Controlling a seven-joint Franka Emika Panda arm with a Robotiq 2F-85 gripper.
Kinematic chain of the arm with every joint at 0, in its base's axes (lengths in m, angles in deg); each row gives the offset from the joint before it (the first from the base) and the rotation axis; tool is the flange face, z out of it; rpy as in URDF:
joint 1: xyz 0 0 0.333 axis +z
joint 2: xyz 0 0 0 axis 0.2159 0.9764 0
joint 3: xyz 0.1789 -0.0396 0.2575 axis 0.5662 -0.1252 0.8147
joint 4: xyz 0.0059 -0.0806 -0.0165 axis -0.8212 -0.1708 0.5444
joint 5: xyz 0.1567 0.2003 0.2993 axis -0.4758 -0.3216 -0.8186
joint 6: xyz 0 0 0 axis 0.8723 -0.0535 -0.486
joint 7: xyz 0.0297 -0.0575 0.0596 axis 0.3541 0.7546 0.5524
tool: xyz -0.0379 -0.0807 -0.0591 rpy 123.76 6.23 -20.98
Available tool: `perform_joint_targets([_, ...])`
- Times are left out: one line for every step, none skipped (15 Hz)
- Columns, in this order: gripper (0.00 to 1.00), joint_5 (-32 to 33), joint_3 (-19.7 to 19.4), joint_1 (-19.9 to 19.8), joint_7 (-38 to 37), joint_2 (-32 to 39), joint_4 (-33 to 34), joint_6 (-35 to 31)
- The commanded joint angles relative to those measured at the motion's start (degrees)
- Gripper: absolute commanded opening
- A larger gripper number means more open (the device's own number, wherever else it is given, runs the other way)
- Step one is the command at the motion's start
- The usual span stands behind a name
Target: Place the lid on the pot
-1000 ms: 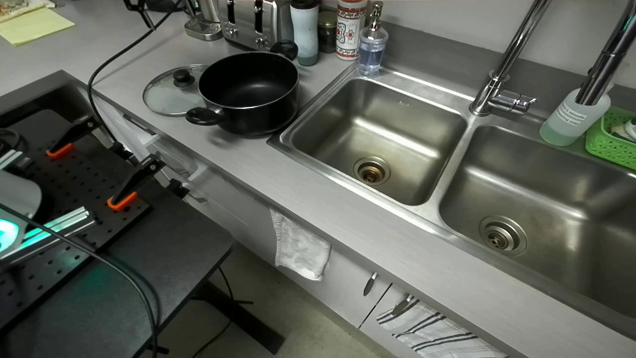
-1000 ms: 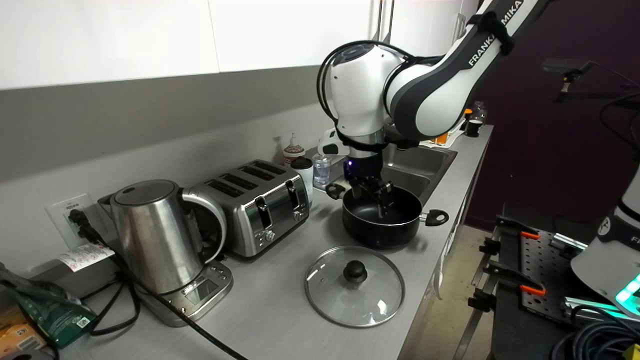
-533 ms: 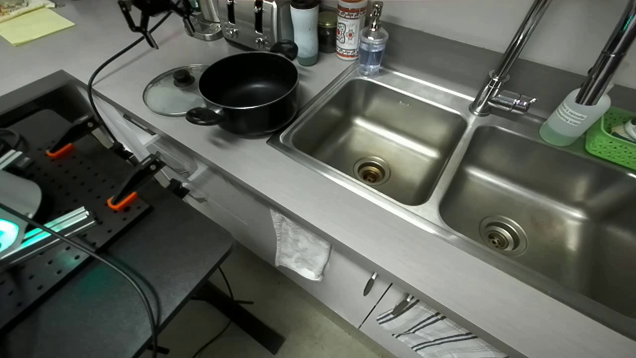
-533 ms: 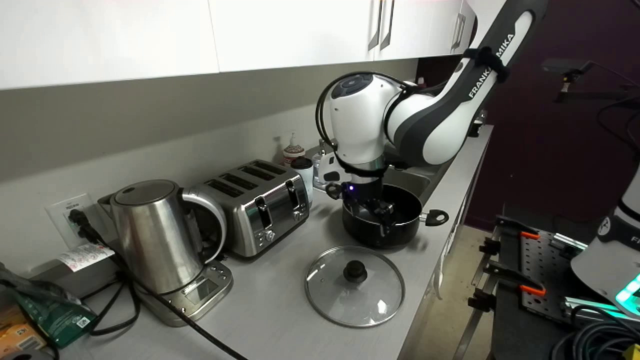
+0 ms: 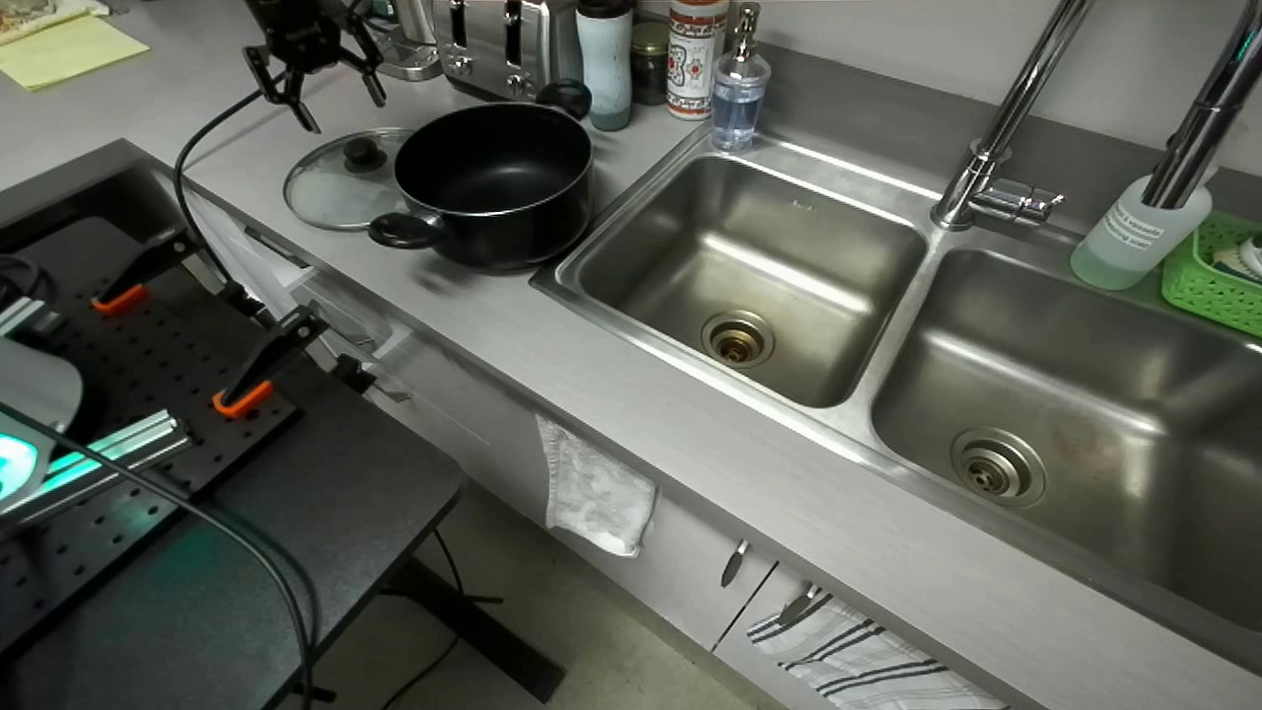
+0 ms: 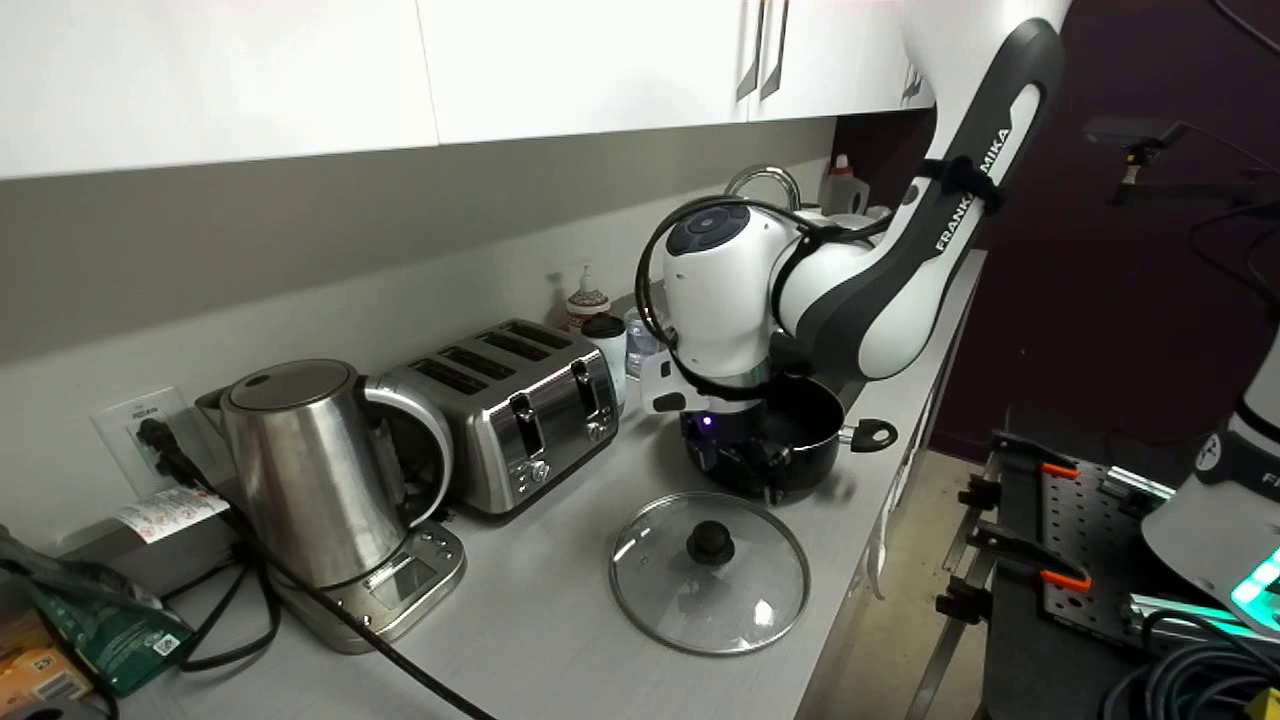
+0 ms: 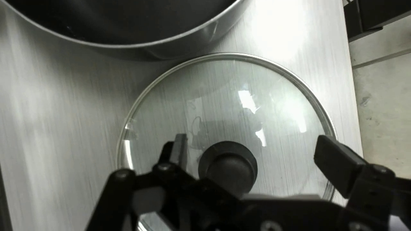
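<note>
While my spread pincer (image 5: pixel 347 116) hangs over the lid (image 7: pixel 221 93), the knob (image 7: pixel 229 168) shows between 2 fingers (image 7: pixel 337 163), nearer the one away from the worktop edge (image 7: pixel 340 80).

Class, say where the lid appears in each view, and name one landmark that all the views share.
In an exterior view: the lid, upper left, partly behind the pot.
In an exterior view: the lid, lower centre, slightly right.
In the wrist view: the lid, middle, partly covered by the pincer.
Shared landmark: the pot, beside the lid each time.
</note>
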Motion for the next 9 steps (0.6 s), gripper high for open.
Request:
perform_joint_targets([1.0,1.94,0.24,-0.25,2.65,3.48,2.43,-2.07])
perform_joint_targets([1.0,1.98,0.34,-0.26,3.31,4.28,3.0,-2.24])
perform_joint_targets([1.0,2.1,0.33,-0.21,3.9,5.05,3.66,-2.46])
perform_joint_targets([1.0,2.21,0.38,-0.22,4.56,5.69,4.11,-2.76])
perform_joint_targets([1.0,2.23,0.46,-0.21,5.24,6.38,4.75,-2.95])
perform_joint_targets([1.0,2.1,0.56,-0.24,6.08,7.01,5.26,-3.06])
perform_joint_targets([1.0,1.92,0.67,-0.27,6.8,7.58,5.79,-3.2])
perform_joint_targets([1.0,1.83,0.7,-0.24,7.23,8.1,6.21,-3.24])
perform_joint_targets([1.0,1.83,0.73,-0.16,7.7,8.69,6.55,-3.43])
